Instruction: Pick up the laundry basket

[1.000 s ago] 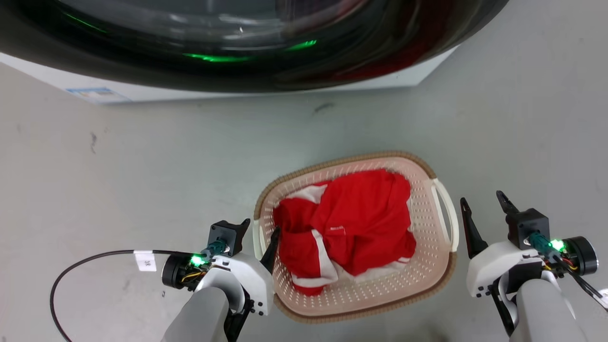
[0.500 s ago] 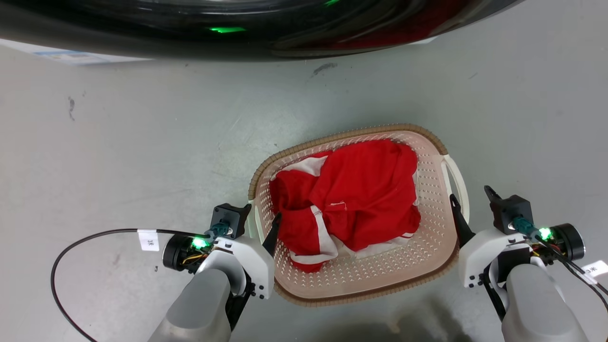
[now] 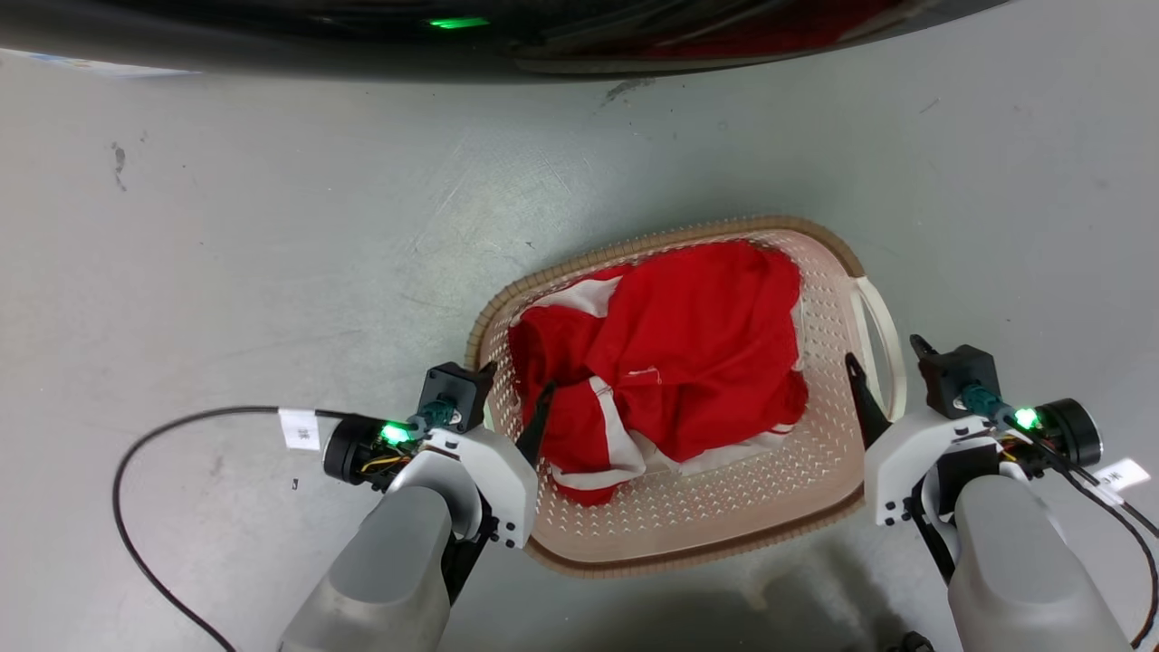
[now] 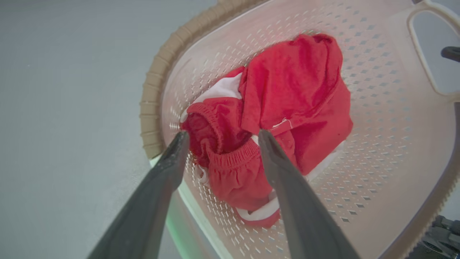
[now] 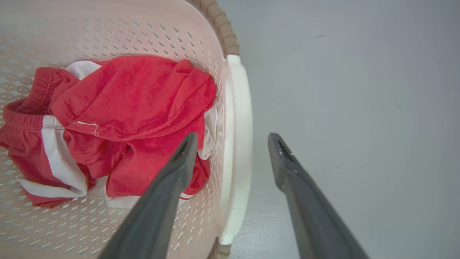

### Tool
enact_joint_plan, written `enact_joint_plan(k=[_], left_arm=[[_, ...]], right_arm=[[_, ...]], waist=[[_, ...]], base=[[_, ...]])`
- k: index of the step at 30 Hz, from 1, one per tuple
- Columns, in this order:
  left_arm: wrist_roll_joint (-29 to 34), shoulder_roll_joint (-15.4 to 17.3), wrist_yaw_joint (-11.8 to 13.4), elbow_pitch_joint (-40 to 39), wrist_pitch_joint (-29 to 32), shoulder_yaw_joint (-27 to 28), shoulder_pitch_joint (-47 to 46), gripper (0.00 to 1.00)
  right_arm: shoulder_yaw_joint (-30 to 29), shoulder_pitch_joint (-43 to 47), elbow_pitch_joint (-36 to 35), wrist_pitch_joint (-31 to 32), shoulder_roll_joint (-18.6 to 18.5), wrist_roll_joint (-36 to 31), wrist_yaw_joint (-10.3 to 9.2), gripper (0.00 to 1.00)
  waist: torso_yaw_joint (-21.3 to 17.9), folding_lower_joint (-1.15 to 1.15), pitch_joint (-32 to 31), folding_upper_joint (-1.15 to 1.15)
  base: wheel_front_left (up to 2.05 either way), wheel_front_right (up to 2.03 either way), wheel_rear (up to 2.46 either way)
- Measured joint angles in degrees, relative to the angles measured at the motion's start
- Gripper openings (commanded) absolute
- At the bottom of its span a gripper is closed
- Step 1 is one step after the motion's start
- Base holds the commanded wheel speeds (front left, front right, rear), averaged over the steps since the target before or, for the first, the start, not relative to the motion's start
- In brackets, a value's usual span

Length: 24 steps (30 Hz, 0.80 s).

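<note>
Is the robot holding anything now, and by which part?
Nothing held yet: left gripper and right gripper stand open, straddling the laundry basket's side handles.

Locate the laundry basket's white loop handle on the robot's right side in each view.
Head view: the handle sits right of centre, on the laundry basket's right wall.
Left wrist view: upper right corner.
Right wrist view: centre, upright between the right gripper's fingers.
Shared landmark: the red garment in the basket.
</note>
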Motion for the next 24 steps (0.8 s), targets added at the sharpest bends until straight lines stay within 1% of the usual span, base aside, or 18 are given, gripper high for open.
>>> enact_joint_plan(k=[16, 17, 18, 19, 20, 24], left_arm=[[-0.2, 0.1, 0.0, -0.5, 0.0, -1.2, -0.1, 1.0], [-0.4, 0.1, 0.0, -0.5, 0.0, -1.3, -0.1, 1.0], [-0.4, 0.1, 0.0, -0.3, 0.0, -1.5, -0.1, 0.48], [-0.4, 0.1, 0.0, -0.3, 0.0, -1.6, -0.1, 0.13], [-0.5, 0.1, 0.0, -0.2, 0.0, -1.7, -0.1, 0.0], [-0.7, 0.1, 0.0, 0.4, 0.0, -2.3, -0.3, 0.0]], right_arm=[[0.6, -2.2, 7.4, 0.0, 0.0, 0.5, 0.0, 1.0], [0.7, -2.3, 8.2, 0.0, 0.0, 0.5, 0.0, 0.66], [0.9, -2.4, 8.4, 0.0, 0.1, 0.5, 0.0, 0.0], [1.0, -2.6, 8.6, 0.0, 0.0, 0.5, 0.0, 0.0], [1.2, -2.9, 9.0, 0.0, 0.0, 0.5, 0.0, 0.0], [1.7, -3.5, 9.4, 0.0, -0.1, 1.0, 0.0, 0.0]], waist=[[0.2, 0.0, 0.0, 0.0], [0.3, 0.0, 0.0, 0.0], [0.3, 0.0, 0.0, 0.0], [0.3, 0.0, 0.1, 0.0], [0.3, 0.0, 0.1, 0.0], [0.2, 0.0, 0.0, 0.0]], base=[[0.0, 0.0, 0.0], [0.0, 0.0, 0.0], [0.0, 0.0, 0.0], [0.0, 0.0, 0.0], [0.0, 0.0, 0.0], [0.0, 0.0, 0.0]])
